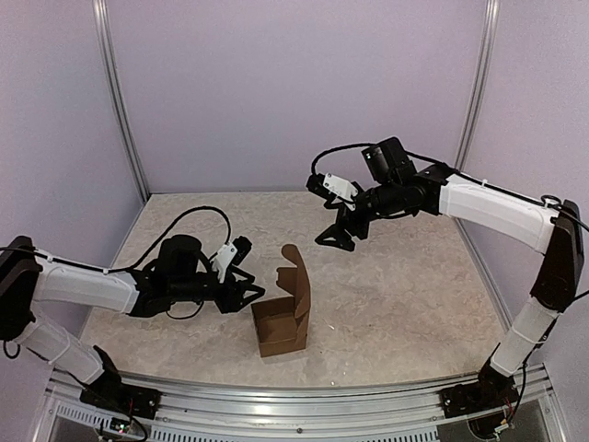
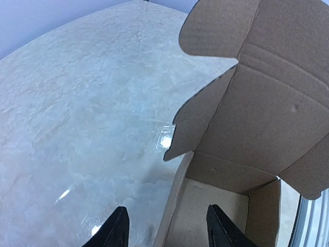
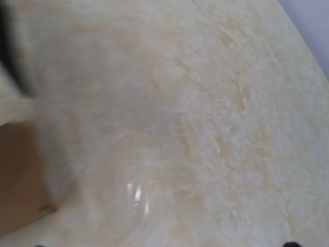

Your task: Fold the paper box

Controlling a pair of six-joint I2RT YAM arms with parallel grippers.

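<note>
Here, the paper box (image 1: pixel 281 324) stands on the table (image 1: pixel 405 295) near the front edge, between my two arms and closer to my left one. It is plain brown cardboard, a small squarish box open at the top, with its lid flap (image 1: pixel 296 276) standing upright above one wall.

My left gripper (image 1: pixel 248 293) is low and level, right at the box's left side, with its jaws spread. From the left wrist camera, one of my fingertips (image 2: pixel 117 229) hangs outside the box over the table and the other is over the inside of the box. The box's near wall runs up between them, and I see a gap on both sides of it, so nothing is pinched.

My right gripper (image 1: pixel 342 235) hangs above the table behind and to the right of the box, well apart from it, jaws spread wide and empty. Its wrist camera gives a blurred view of the marbled table surface.
</note>
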